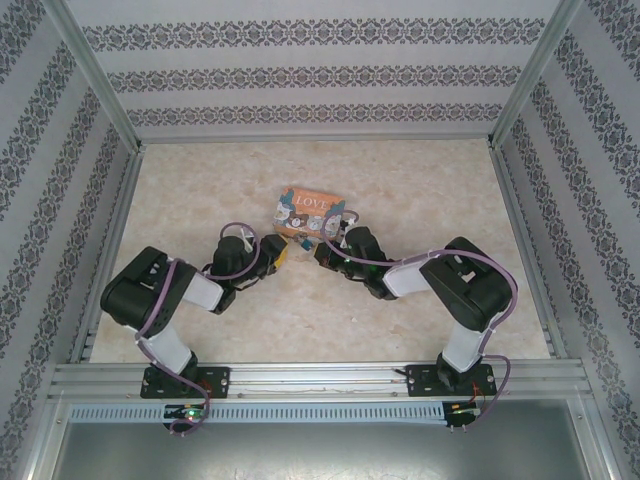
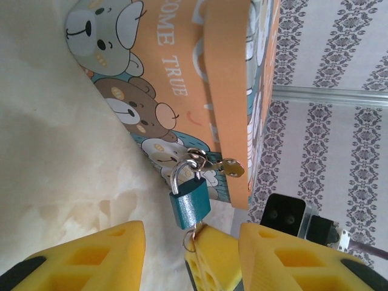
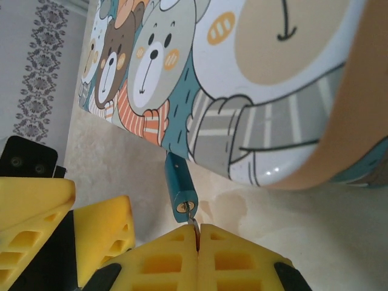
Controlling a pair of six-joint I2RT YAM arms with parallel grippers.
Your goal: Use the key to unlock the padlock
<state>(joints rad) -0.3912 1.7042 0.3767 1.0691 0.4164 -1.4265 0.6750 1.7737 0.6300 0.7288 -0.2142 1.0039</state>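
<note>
Yellow jaws pinching key (image 3: 193, 222), key touching blue padlock (image 3: 179, 188), bear tin (image 3: 260, 79) above

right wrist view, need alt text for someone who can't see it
The right gripper, yellow fingers shut, pinches a thin silvery key whose tip meets the underside of a small blue padlock. The padlock hangs from a tin printed with cartoon bears.

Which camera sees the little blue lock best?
Left wrist: the lock shows whole, blue body and silver loop, hanging on the tin. Right wrist shows just its bottom end. From the top it's too tiny to tell.
</note>
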